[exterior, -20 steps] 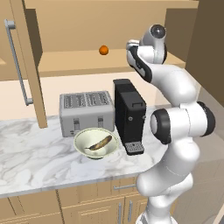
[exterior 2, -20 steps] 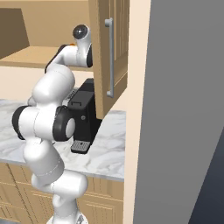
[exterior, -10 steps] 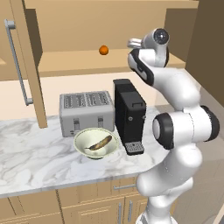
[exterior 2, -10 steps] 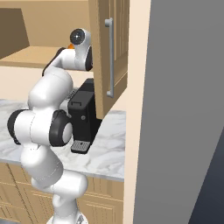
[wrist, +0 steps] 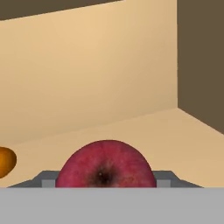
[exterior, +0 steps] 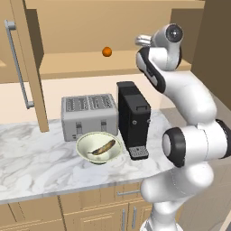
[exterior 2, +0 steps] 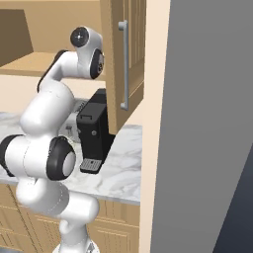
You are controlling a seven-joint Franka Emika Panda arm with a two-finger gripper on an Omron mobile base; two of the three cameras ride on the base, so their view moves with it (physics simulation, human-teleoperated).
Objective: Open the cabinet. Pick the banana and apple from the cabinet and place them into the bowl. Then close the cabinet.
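Left base view
Cabinet point(exterior: 27, 67): you have both doors swung wide, so the shelf lies bare to the arm; the left door's long bar handle hangs over the left of the counter point(exterior: 36, 167).
Banana point(exterior: 103, 148): it already lies in the bowl point(exterior: 85, 143), which sits near the counter's front edge, just in front of the toaster point(exterior: 88, 115) and left of the black coffee machine point(exterior: 132, 118), low and within easy reach of a drop from above.
Orange ball point(exterior: 107, 52): it rests on the shelf, left of where your arm reaches in; it is not wanted, so keep off it.
Hand: its wrist is up at shelf height on the right of the opening; you cannot read the fingers from here.

Right base view
Right door point(exterior 2: 123, 64): it stands open towards you and hides only part of the shelf's inside; the arm bends in to the left of it, above the coffee machine.

Hand view
Apple point(wrist: 106, 165): dark red, held between the fingers, centred right at the hand, with the orange ball well off to the left.
Hand point(wrist: 106, 180): its fingers stand spread on either side of the apple; I judge you are already gripping it and drawing it out.
Remaining: apple into the bowl, then the doors closed.
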